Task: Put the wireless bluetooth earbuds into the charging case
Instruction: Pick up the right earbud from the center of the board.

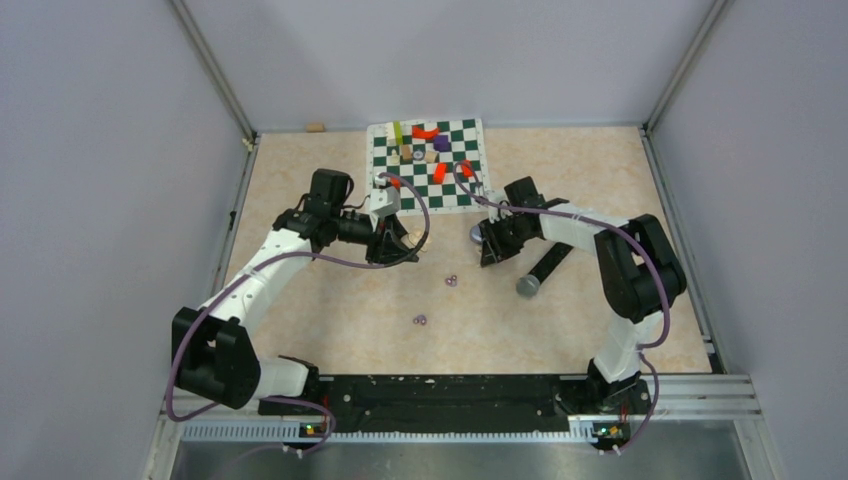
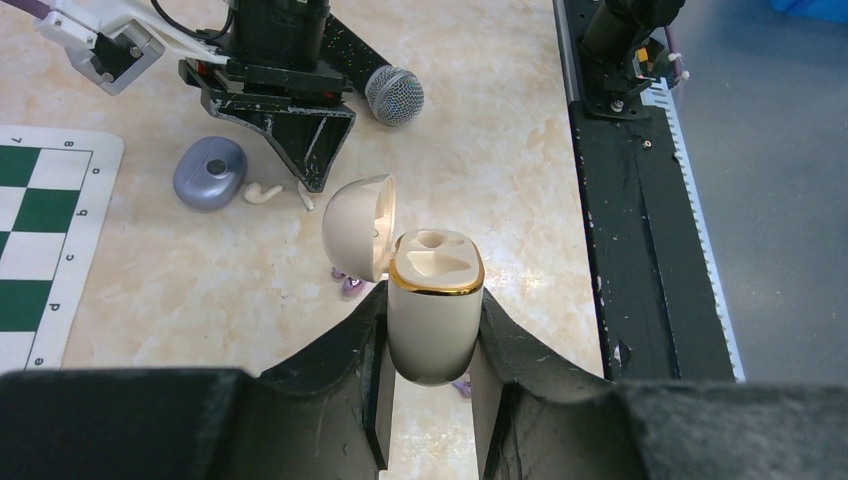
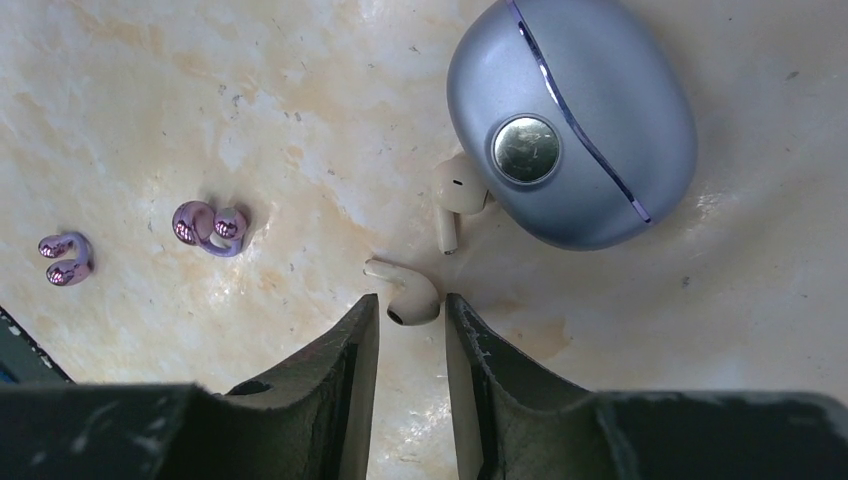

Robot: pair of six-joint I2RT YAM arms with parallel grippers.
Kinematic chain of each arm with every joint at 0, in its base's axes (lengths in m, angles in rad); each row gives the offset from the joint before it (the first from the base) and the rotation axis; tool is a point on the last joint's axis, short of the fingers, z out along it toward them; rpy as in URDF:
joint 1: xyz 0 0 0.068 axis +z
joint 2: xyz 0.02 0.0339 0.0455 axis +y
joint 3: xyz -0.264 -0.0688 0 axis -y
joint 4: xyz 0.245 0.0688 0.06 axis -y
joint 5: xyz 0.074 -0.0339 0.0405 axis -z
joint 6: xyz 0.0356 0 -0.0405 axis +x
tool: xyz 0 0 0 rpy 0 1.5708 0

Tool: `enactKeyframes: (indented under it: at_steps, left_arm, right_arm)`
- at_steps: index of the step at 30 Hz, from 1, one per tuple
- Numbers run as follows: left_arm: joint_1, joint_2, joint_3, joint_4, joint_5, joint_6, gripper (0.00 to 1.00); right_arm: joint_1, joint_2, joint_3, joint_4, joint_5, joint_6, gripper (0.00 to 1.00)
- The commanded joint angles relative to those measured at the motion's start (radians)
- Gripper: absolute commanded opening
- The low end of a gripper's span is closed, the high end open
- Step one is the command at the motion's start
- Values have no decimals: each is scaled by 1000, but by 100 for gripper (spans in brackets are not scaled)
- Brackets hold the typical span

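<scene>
Pale marbled tabletop (image 1: 330,330) fills the walled cell, with a green-and-white chess mat (image 1: 455,190) bearing small coloured pieces at the far side and a black microphone (image 1: 545,268) lying to the right. The left gripper (image 2: 432,330) is clamped on the cream charging case (image 2: 435,345), held upright off the table – its lid (image 2: 360,225) is swung open to the left and the two moulded sockets inside are bare. The right gripper (image 3: 411,315) is low over the table, its jaws narrowly apart on either side of the bulb of one cream earbud (image 3: 405,293), which lies flat on the surface; whether the fingers touch it I cannot tell. A second cream earbud (image 3: 458,195) lies just beyond, touching a closed lavender case (image 3: 580,130). Two purple earbuds (image 3: 210,227) (image 3: 66,258) – small, curled, glossy – lie loose on the table between the arms, near each other but apart, and apart from both cases.
</scene>
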Motion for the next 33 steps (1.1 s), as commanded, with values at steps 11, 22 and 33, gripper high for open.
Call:
enactKeyframes:
  at_steps: [11,22,33]
  left_arm:
    - [-1,-34,-8,34,20,14,0]
    - [-50,5,-26,130,-84,-66,0]
    - [-84,55,54,97,-171,13,0]
  right_arm:
    - [-1,-12,21,-11,-76,-10,17]
    - [21,-263,48,-13,34,-83,14]
    - [163,-511,112,-23,192,-206,15]
